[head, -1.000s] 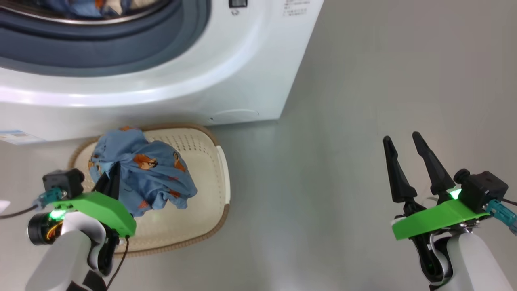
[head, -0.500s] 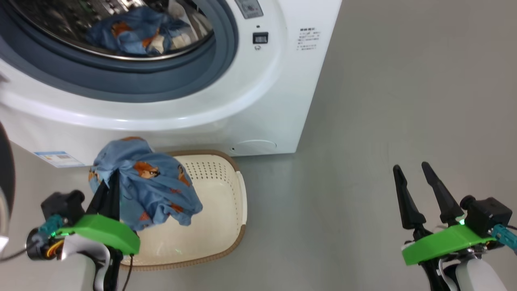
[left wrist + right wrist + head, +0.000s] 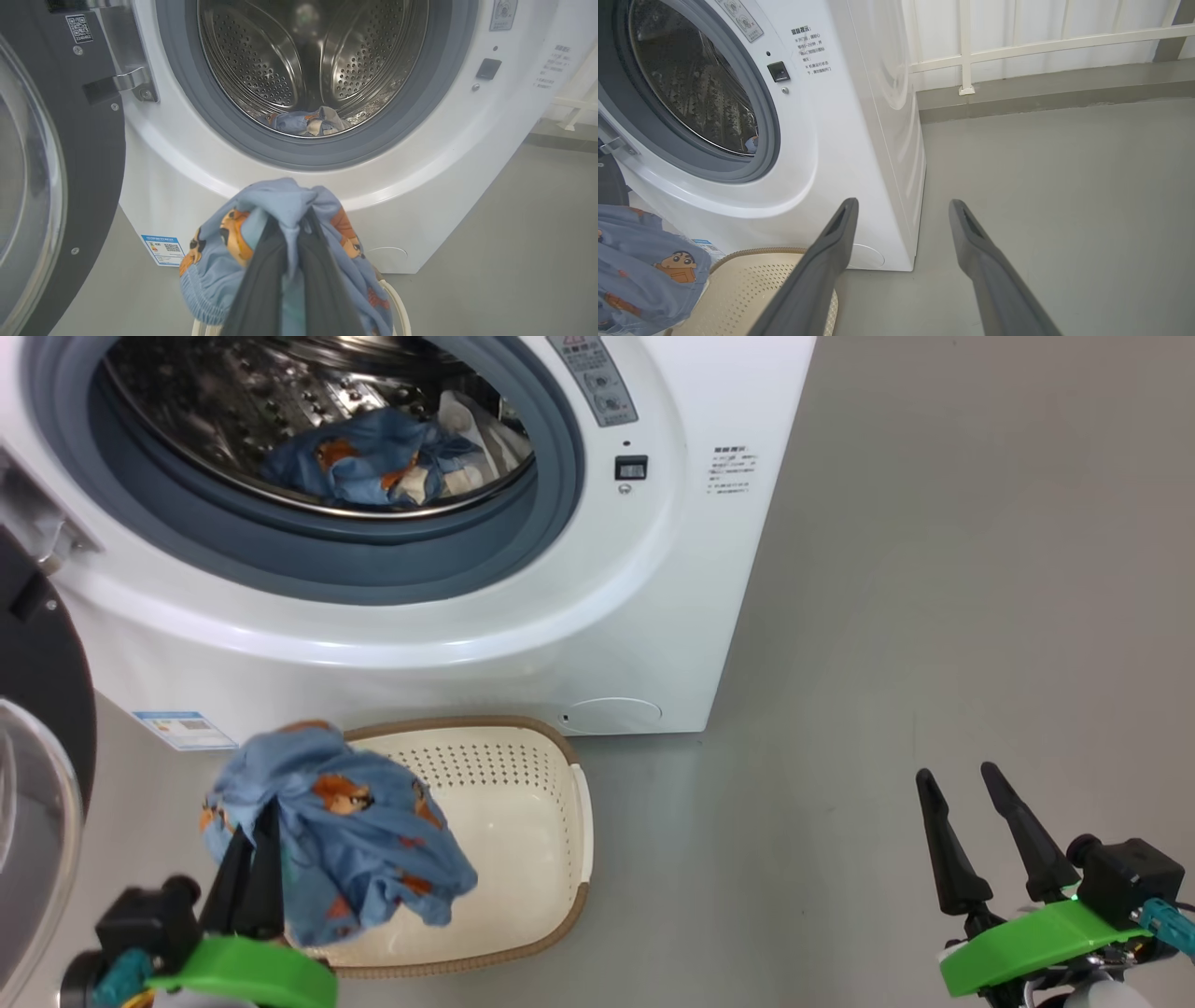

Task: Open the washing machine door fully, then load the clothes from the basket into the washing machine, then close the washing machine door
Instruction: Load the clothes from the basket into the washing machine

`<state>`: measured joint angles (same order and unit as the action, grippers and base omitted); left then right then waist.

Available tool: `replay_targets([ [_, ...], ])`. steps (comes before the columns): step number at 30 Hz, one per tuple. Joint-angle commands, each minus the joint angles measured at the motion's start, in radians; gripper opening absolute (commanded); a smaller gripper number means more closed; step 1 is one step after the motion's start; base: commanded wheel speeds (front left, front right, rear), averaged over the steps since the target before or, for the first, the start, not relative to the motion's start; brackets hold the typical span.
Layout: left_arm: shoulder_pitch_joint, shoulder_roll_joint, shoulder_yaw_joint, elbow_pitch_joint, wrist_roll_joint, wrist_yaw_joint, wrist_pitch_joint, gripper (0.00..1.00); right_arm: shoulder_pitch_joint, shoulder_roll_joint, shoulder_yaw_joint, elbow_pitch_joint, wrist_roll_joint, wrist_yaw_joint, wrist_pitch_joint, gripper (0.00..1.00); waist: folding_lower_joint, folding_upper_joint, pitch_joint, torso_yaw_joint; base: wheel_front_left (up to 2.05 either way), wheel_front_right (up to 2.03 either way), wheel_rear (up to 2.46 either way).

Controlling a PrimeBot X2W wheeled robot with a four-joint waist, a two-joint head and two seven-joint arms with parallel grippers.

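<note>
**Left hand** (image 3: pixel 257 826): clenched. Its two dark fingers were pressed together on a bundle of clothes, low at the left of the head view.

**Clothes, held bundle** (image 3: pixel 364 840): light-blue cloth with orange-brown cartoon prints and a gathered elastic hem. It was pinched between the fingers, draped over their tips and hanging down on both sides. It hung above the left part of the basket, below and in front of the drum opening, apart from the machine's front.

**Clothes, loaded heap** (image 3: pixel 373 462): blue printed cloth mixed with white, lying at the bottom of the drum behind the gasket.

**Washing machine** (image 3: pixel 467 663): white front-loader standing on the grey floor (image 3: pixel 887 616). It had a grey rubber gasket (image 3: pixel 308 569), a perforated steel drum (image 3: pixel 261 60) and a small blue label (image 3: pixel 182 730) at the lower left of its front.

**Washing machine door** (image 3: pixel 37 709): stood open at the machine's left. Its black rim and clear glass were at the left edge of the head and left wrist views.

**Basket** (image 3: pixel 551 784): cream perforated plastic with a brown rim, on the floor just in front of the machine's base. The held bundle covered its left part. Whether the cloth's lower edge touched the basket could not be told.

**Right hand** (image 3: pixel 957 773): released, fingers spread and grasping nothing. It was over the floor, well apart to the right of the basket and machine.
</note>
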<state>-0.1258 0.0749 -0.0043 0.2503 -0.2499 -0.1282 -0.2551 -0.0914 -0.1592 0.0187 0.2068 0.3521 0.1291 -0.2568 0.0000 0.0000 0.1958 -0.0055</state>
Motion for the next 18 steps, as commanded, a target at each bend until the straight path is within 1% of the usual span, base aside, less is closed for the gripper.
replay_targets([
  [1, 0.019, 0.005, 0.043, -0.057, 0.018, -0.002, -0.007, 0.00, 0.015, -0.017, 0.016, -0.026, -0.008, 0.002, -0.005, 1.00, 0.0000, 0.0000, -0.006, 0.007, 0.00, 0.00, 0.00],
  [10, 0.092, -0.021, 0.052, -0.126, 0.033, -0.002, -0.007, 0.00, 0.033, -0.024, 0.008, -0.031, -0.010, 0.002, -0.005, 1.00, 0.0000, 0.0000, -0.008, 0.010, 0.00, 0.00, 0.00],
  [18, 0.049, -0.024, 0.050, -0.128, -0.002, -0.002, -0.007, 0.00, 0.023, -0.023, 0.010, -0.039, -0.013, 0.002, -0.005, 1.00, 0.0000, 0.0000, 0.024, 0.006, 0.00, 0.00, 0.00],
])
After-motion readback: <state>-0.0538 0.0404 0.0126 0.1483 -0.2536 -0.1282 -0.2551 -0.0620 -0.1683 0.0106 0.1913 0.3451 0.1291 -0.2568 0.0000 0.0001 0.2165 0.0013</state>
